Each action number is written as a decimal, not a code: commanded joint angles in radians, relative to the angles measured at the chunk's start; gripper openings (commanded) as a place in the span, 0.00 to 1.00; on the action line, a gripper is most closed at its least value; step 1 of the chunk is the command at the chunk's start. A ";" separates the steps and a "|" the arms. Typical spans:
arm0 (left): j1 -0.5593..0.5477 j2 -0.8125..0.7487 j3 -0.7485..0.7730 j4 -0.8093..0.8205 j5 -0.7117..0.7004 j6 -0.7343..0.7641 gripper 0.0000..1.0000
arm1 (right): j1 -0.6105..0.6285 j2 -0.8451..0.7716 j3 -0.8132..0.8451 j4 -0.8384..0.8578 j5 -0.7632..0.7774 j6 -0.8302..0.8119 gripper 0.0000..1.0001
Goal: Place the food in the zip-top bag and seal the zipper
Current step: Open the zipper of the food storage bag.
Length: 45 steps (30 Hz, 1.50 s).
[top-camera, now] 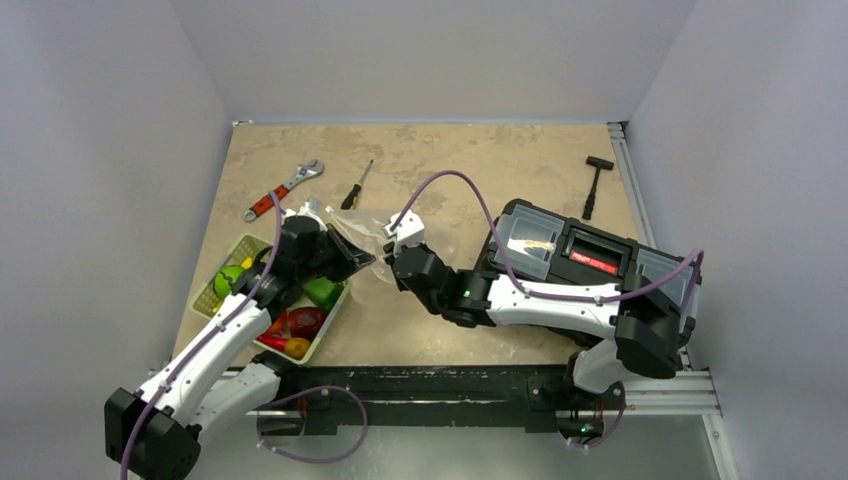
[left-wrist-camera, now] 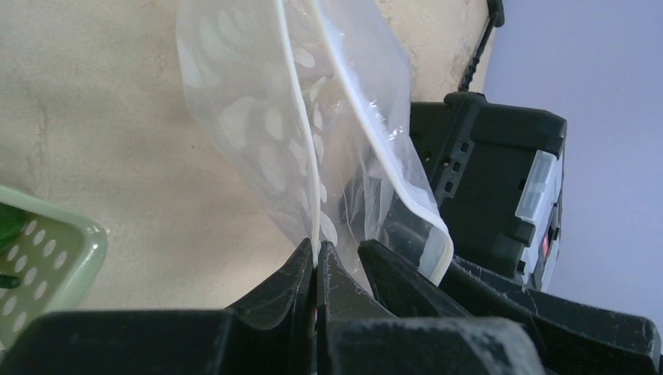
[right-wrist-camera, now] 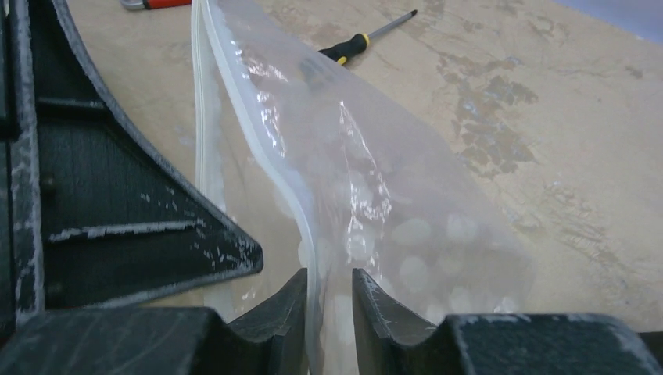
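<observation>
The zip-top bag [top-camera: 358,238] hangs between my two grippers just right of the basket, clear with whitish dots [left-wrist-camera: 250,117]. My left gripper [left-wrist-camera: 317,262] is shut on the zipper [left-wrist-camera: 301,125] at the bag's mouth edge. In the right wrist view my right gripper [right-wrist-camera: 328,285] stands slightly open. The bag's edge strip [right-wrist-camera: 258,125] runs between its jaws, against the left one. The two grippers are close together [top-camera: 340,255] [top-camera: 388,265]. The food lies in the pale green mesh basket [top-camera: 215,300]: a green piece [top-camera: 322,292], a maroon one [top-camera: 306,321], an orange-yellow one [top-camera: 297,347].
A black toolbox [top-camera: 590,255] sits at the right under the right arm. A red-handled wrench [top-camera: 283,189], a screwdriver [top-camera: 357,186] and a black hammer [top-camera: 594,185] lie at the back of the table. The basket's corner [left-wrist-camera: 47,258] shows at the left wrist view's lower left.
</observation>
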 commanded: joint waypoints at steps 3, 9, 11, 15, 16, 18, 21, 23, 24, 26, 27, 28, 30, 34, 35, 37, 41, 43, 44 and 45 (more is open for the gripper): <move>0.008 -0.017 -0.035 0.109 0.081 -0.006 0.00 | 0.002 0.077 0.136 -0.052 0.138 -0.149 0.28; 0.007 -0.022 -0.008 0.055 0.085 0.058 0.00 | 0.002 0.153 0.228 -0.056 0.208 -0.244 0.20; 0.007 -0.020 -0.005 0.030 0.070 0.086 0.00 | 0.001 0.160 0.227 -0.039 0.240 -0.251 0.15; 0.009 -0.010 -0.003 -0.044 0.005 0.158 0.00 | -0.010 0.143 0.198 0.027 0.271 -0.277 0.10; 0.012 -0.004 -0.001 -0.064 -0.005 0.171 0.00 | -0.017 0.138 0.191 0.050 0.271 -0.285 0.08; 0.019 0.004 0.003 -0.090 -0.012 0.189 0.00 | -0.037 0.127 0.180 0.069 0.264 -0.287 0.01; 0.025 0.006 0.012 -0.112 -0.015 0.211 0.00 | -0.074 0.105 0.159 0.097 0.260 -0.312 0.00; 0.030 0.008 0.026 -0.137 -0.036 0.228 0.00 | -0.107 0.085 0.148 0.106 0.241 -0.324 0.00; 0.033 0.008 0.034 -0.150 -0.046 0.240 0.00 | -0.122 0.070 0.145 0.106 0.227 -0.324 0.00; 0.041 0.015 0.045 -0.171 -0.061 0.261 0.00 | -0.153 0.041 0.135 0.111 0.198 -0.330 0.00; 0.043 0.017 0.045 -0.174 -0.063 0.267 0.00 | -0.163 0.025 0.130 0.113 0.189 -0.331 0.00; 0.049 0.022 0.042 -0.173 -0.063 0.269 0.00 | -0.170 0.014 0.124 0.112 0.173 -0.332 0.00; 0.051 0.032 0.034 -0.151 -0.036 0.264 0.00 | -0.170 -0.012 0.107 0.116 0.128 -0.334 0.00; 0.053 0.046 0.027 -0.103 0.030 0.253 0.02 | -0.170 -0.026 0.089 0.127 0.061 -0.302 0.00; 0.052 0.047 0.032 -0.101 0.033 0.255 0.06 | -0.170 -0.021 0.092 0.118 0.060 -0.302 0.00; 0.053 0.044 0.043 -0.110 0.027 0.254 0.22 | -0.170 -0.015 0.099 0.097 0.062 -0.300 0.00; 0.053 0.041 0.072 -0.125 0.056 0.266 0.42 | -0.170 -0.022 0.083 0.103 0.022 -0.300 0.00; 0.053 0.033 0.088 -0.140 0.072 0.278 0.58 | -0.170 -0.023 0.077 0.113 -0.003 -0.313 0.00; 0.053 0.027 0.093 -0.148 0.080 0.280 0.70 | -0.170 -0.023 0.076 0.114 -0.003 -0.318 0.00; 0.053 0.020 0.099 -0.153 0.089 0.280 0.75 | -0.170 -0.022 0.076 0.115 -0.003 -0.319 0.00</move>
